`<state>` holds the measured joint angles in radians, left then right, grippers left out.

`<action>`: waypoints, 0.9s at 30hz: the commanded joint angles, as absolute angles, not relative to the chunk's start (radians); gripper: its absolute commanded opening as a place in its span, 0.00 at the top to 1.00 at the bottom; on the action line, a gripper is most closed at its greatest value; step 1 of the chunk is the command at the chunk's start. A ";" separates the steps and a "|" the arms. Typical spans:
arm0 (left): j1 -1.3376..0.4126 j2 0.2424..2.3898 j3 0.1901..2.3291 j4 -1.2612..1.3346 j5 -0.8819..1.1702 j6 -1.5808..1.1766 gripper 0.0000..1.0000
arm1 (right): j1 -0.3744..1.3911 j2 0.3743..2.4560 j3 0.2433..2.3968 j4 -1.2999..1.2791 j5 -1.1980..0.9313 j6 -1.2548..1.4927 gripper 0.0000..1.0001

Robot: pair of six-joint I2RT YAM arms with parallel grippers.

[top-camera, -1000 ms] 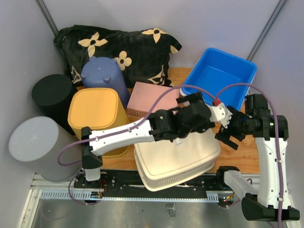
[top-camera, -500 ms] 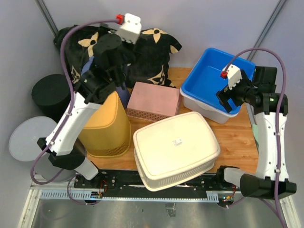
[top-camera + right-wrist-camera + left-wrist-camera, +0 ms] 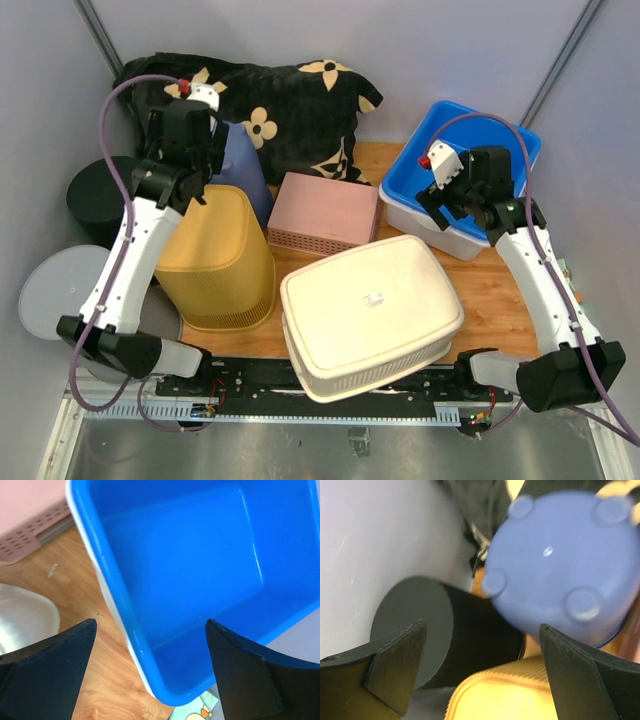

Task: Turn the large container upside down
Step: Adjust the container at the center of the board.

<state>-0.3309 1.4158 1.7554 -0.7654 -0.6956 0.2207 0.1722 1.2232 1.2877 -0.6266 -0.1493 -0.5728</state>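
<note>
The large container [image 3: 370,310], cream with a slatted wall, lies at the front middle of the table with its flat closed face and a small sticker up; its corner [image 3: 25,620] shows in the right wrist view. Neither gripper touches it. My left gripper [image 3: 188,165] hangs open at the back left, above the gap between a purple container [image 3: 565,560], a black cylinder [image 3: 410,615] and a yellow bin [image 3: 505,700]; nothing sits between its fingers [image 3: 482,625]. My right gripper [image 3: 462,205] is open over the near corner of a blue tub [image 3: 190,555], and its gap [image 3: 150,622] holds nothing.
A pink perforated box [image 3: 325,212] lies behind the cream container. The yellow bin [image 3: 210,250], black cylinder [image 3: 105,195] and a grey cylinder [image 3: 50,300] crowd the left side. A dark flowered pillow [image 3: 290,100] leans on the back wall. The blue tub [image 3: 470,150] stands at the back right.
The left arm has swung away from the cream container to the back left corner. The right gripper has moved back to the blue tub's near corner. The cream container has stayed put.
</note>
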 commanded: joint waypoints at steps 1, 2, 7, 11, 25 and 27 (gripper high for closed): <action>-0.277 1.254 1.608 -0.746 -0.645 0.200 0.03 | 0.195 1.240 1.256 -0.526 -0.008 -0.581 0.08; -0.274 1.213 1.572 -0.747 -0.609 0.200 0.03 | 0.198 1.241 1.247 -0.517 0.000 -0.580 0.09; -0.154 1.088 1.490 -0.787 -0.440 0.163 0.02 | 0.211 1.230 1.193 -0.489 0.043 -0.581 0.12; -0.101 1.030 1.503 -0.859 -0.260 0.157 0.03 | 0.224 1.136 1.159 -0.561 0.006 -0.602 0.12; 0.003 1.018 1.495 -0.895 -0.076 0.153 0.03 | 0.032 0.854 1.407 -1.464 -0.825 -1.044 0.07; 0.016 1.012 1.494 -0.899 -0.072 0.157 0.03 | 0.034 0.869 1.420 -1.595 -0.806 -1.133 0.07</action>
<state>-0.0124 1.0103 1.4990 -0.9012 -0.0967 0.1696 0.0502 0.8345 1.3911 -1.2167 -0.5911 -0.9043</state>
